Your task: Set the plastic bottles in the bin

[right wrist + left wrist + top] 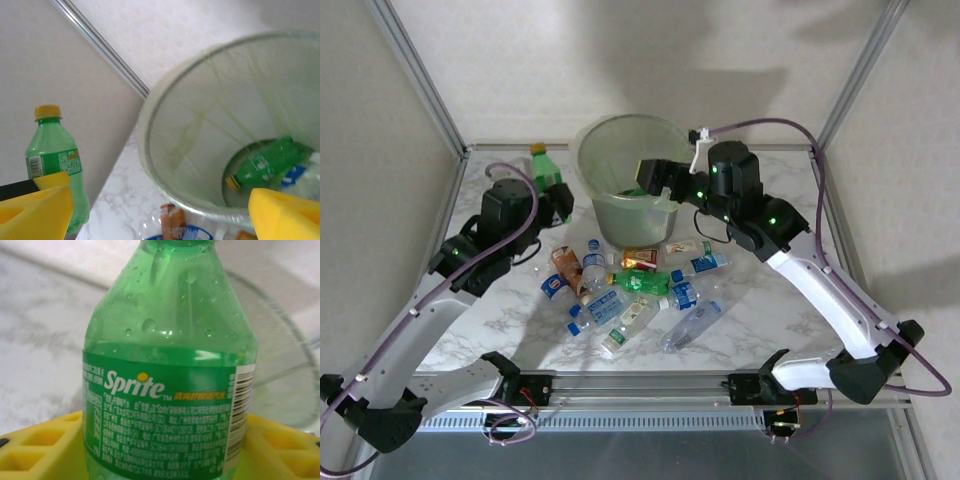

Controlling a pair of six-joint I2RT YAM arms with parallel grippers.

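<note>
A green Sprite bottle (pixel 170 355) with a yellow cap is upright in the air above the table's back left (pixel 542 165), left of the bin. My left gripper (pixel 165 445) is opening around it, a yellow pad (pixel 35 445) on each side of its label. The round pale-green bin (pixel 588 160) stands at the back middle. My right gripper (pixel 655 178) hangs open over the bin's near rim (pixel 165 175) with nothing between its fingers (pixel 285 215). Another green bottle (pixel 265 165) lies at the bin's bottom. Several plastic bottles (pixel 630 285) lie heaped on the marble in front of the bin.
Grey walls and aluminium frame posts (pixel 420 75) close in the table at the back and sides. A metal rail (pixel 640 380) runs along the near edge between the arm bases. The right arm's cable (pixel 770 125) loops above the back right corner.
</note>
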